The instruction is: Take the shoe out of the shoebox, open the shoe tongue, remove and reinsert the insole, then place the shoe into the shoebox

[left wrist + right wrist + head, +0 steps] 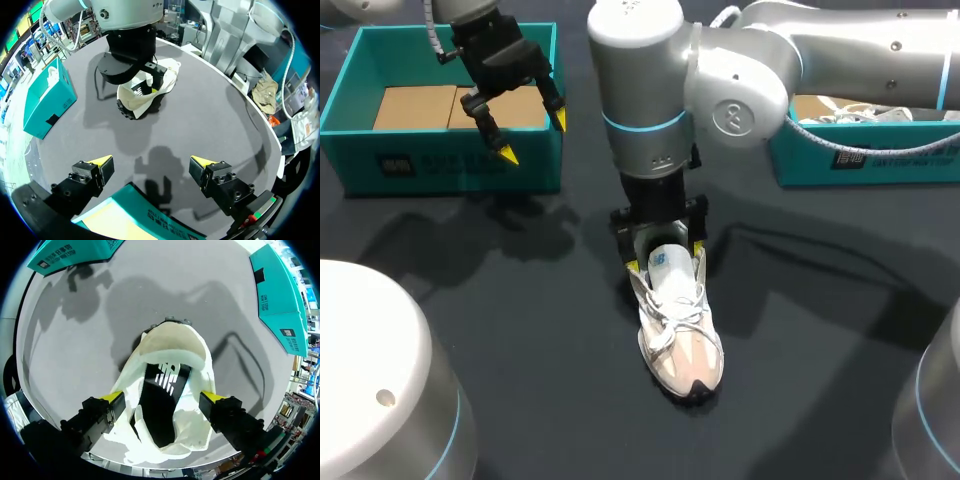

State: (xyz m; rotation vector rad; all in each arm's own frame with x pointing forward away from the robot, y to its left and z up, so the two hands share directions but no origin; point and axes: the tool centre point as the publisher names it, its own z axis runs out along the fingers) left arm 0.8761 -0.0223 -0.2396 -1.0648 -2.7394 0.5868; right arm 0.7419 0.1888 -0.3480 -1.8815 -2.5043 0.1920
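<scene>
**A:** Start at the right pincer (pixel 665 257). What is it doing?

**B:** It is open over the shoe (pixel 682 345) at the heel end. One yellow tip lies to each side of the collar, and the sole rests on the desk (pixel 500 330).

**A:** Which way does the shoe run from there?

**B:** Its long axis leads straight ahead of that pincer, heel between the tips and toe pointing away, toward the desk's near edge. In the right wrist view the mouth gapes wide, and the dark insole (pixel 160 390) shows down inside.

**A:** And the left pincer (pixel 534 138)?

**B:** It is spread and holds nothing. It hangs above the near wall of the teal shoebox (pixel 440 165), well apart from the shoe. From its own view the shoe lies ahead of it across bare desk, with the right arm's wrist standing over the heel.

**A:** So who takes the insole?

**B:** The right arm, I judge, since it is nearer and free. The opening faces up under that wrist, so the right pincer would likely have to reach down from above.
</scene>
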